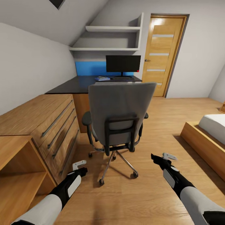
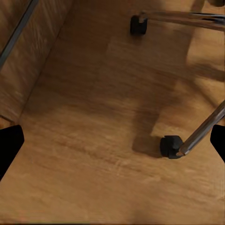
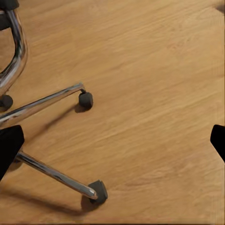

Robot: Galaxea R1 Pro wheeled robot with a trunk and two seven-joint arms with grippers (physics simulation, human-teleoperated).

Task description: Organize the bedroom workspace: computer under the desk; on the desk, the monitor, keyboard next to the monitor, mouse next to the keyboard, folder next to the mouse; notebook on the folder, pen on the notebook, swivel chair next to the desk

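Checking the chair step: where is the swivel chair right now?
In the head view the swivel chair stands mid-frame on the wood floor, its back toward the camera, just in front of the desk, with the wooden chest of drawers to its left.

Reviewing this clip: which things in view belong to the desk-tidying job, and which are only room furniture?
Job items:
swivel chair, back toward the camera
desk
monitor on the desk
blue flat item on the desk, likely the folder; too small to be sure

Just furniture:
wooden chest of drawers
wall shelves
door
bed
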